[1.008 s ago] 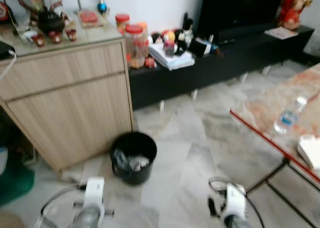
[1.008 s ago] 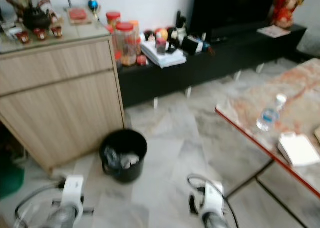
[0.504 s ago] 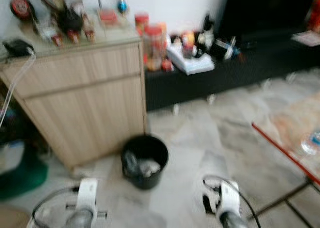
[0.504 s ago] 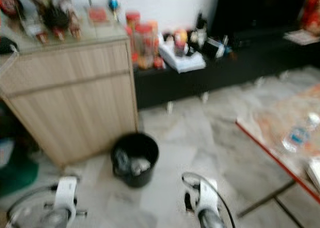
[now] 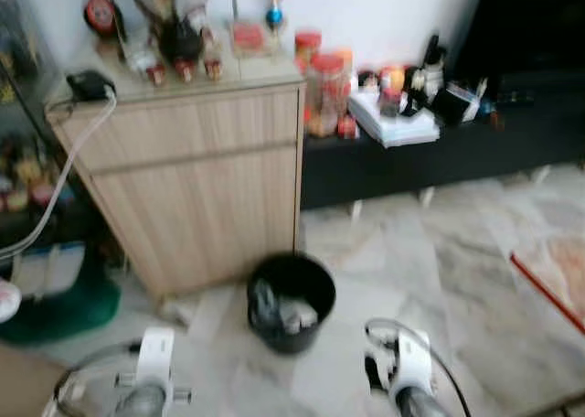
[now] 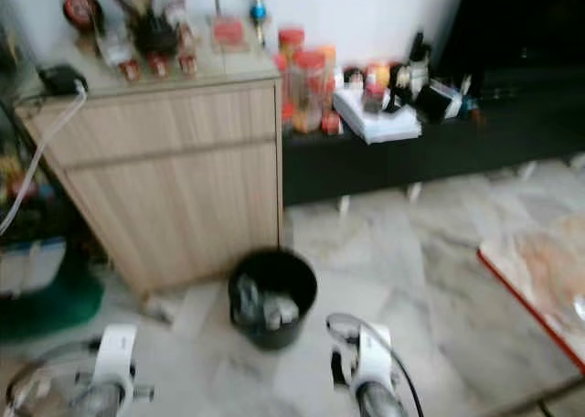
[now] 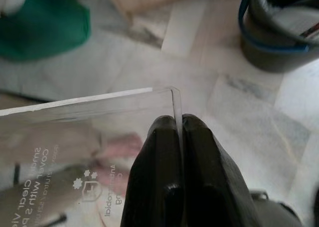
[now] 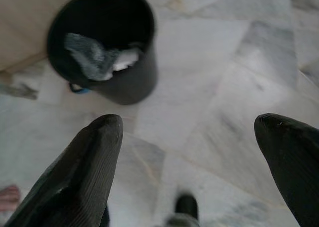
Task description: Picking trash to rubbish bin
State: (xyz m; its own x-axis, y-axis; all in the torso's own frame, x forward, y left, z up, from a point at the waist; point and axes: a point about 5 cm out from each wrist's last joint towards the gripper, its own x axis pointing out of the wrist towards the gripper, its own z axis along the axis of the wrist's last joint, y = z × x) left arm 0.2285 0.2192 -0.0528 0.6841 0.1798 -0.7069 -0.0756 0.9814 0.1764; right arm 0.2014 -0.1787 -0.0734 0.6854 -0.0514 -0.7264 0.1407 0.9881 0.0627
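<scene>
A: How far along is the trash run?

B: The carry looks nearly done. The left end effector (image 7: pixel 178 137) is clamped on a clear plastic package (image 7: pixel 94 137), low and near on the left. The black rubbish bin (image 5: pixel 291 300) stands on the marble floor (image 5: pixel 439 252) just ahead, already holding some scraps. The drop is what's left.

A: And the other arm?

B: The right end effector (image 8: pixel 194 162) has its fingers wide apart, empty, above the floor near the bin.

A: Anything in the way?

B: The wooden cabinet (image 5: pixel 201 179) stands right behind the bin, a green thing (image 5: pixel 64 307) to its left, and a red-edged worktop (image 6: pixel 535 271) at far right.
</scene>
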